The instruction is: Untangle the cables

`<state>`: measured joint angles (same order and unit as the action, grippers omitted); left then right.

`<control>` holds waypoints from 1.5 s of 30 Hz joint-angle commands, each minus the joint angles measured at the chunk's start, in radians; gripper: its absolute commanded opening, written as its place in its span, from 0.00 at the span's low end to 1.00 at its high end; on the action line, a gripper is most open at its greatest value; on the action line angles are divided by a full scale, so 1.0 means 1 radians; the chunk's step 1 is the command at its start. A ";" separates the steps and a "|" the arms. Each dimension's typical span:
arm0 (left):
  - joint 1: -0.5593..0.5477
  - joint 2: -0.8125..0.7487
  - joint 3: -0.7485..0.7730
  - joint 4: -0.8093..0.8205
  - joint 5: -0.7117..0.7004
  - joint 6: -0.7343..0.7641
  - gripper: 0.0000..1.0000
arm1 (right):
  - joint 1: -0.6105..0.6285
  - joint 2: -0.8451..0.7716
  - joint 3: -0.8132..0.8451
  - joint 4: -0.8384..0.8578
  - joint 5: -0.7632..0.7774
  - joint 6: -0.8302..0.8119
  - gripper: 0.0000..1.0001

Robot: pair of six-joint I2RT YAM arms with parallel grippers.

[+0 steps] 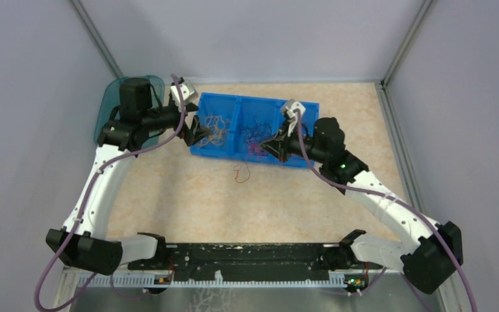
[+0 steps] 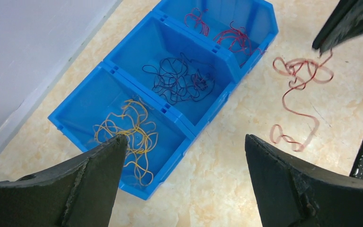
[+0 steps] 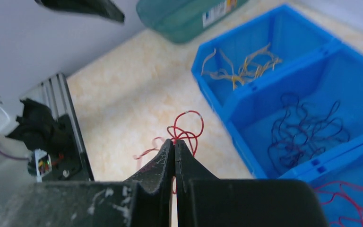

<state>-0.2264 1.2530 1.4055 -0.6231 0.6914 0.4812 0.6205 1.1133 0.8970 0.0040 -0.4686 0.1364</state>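
Observation:
A blue bin [image 1: 230,153] with three compartments stands at the back of the table. In the left wrist view it holds orange-yellow cables [image 2: 127,135], dark purple cables [image 2: 179,80] and red cables [image 2: 227,35], one colour per compartment. A loose red cable [image 1: 242,172] hangs in the air in front of the bin; it also shows in the left wrist view [image 2: 300,94]. My right gripper [image 3: 174,142] is shut with a strand of this red cable [image 3: 189,130] at its tips, just in front of the bin [image 1: 268,148]. My left gripper [image 2: 184,137] is wide open and empty above the bin's left end [image 1: 198,133].
A teal container [image 1: 114,104] stands at the back left behind the left arm. Grey walls close the table on three sides. A black rail [image 1: 247,253] runs along the near edge between the arm bases.

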 commanded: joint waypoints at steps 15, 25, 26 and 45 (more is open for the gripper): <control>0.012 0.036 0.051 0.040 -0.166 -0.065 0.99 | -0.246 -0.115 0.066 0.127 0.292 0.215 0.00; 0.073 0.066 0.127 0.066 -0.252 -0.089 0.99 | -0.322 -0.071 0.163 0.010 0.423 0.240 0.00; 0.078 0.077 0.135 0.063 -0.256 -0.097 0.99 | -0.324 -0.066 0.168 0.005 0.428 0.241 0.00; 0.152 0.154 0.062 0.150 -0.325 -0.144 0.99 | -0.378 0.087 0.253 -0.063 0.570 0.182 0.00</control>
<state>-0.0963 1.3994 1.5097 -0.5102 0.3748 0.3447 0.2684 1.1725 1.0794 -0.0780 0.0525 0.3370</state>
